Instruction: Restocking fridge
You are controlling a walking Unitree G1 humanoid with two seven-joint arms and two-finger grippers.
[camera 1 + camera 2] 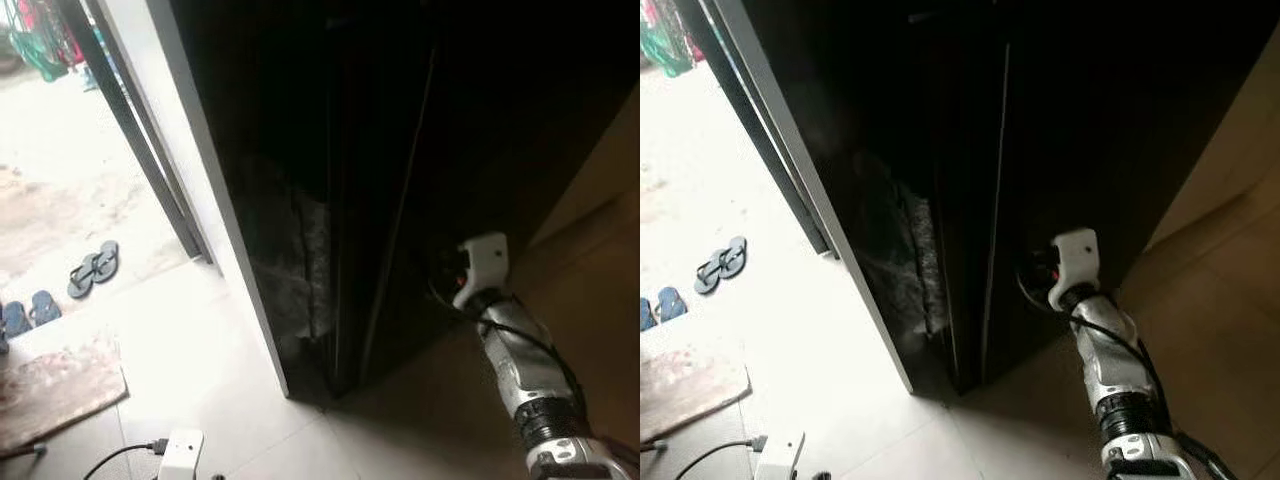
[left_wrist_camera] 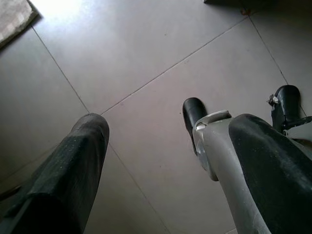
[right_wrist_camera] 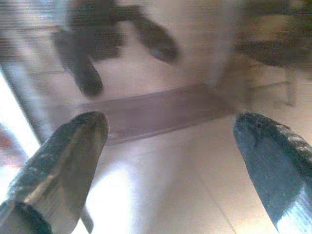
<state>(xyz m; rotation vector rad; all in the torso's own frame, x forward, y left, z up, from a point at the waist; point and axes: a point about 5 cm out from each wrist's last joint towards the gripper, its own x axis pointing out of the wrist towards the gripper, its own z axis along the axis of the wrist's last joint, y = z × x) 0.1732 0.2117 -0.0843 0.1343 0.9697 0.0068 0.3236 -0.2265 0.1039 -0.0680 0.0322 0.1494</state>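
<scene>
Way ahead is blocked by closed black fridge (image 1: pixel 400 150), doors shut. Right gripper (image 3: pixel 170 146), fingers spread, is held close to fridge's lower front. Floor tiles (image 1: pixel 200 370) left of fridge are partly covered by floor mat (image 1: pixel 180 455).

strong daylight pours in from the doorway on the robot's left, blowing the outside ground (image 1: pixel 60 170) and the near floor tiles (image 1: pixel 190 360) out to near white. the fridge (image 1: pixel 400 150) is almost pure black, its detail lost apart from a dull sheen low on its side. the right arm (image 1: pixel 1105 370) catches bright highlights. the left wrist view is evenly lit and fairly sharp, with glare at one corner. the right wrist view is soft and smeared, hazy with washed-out reflections.
</scene>
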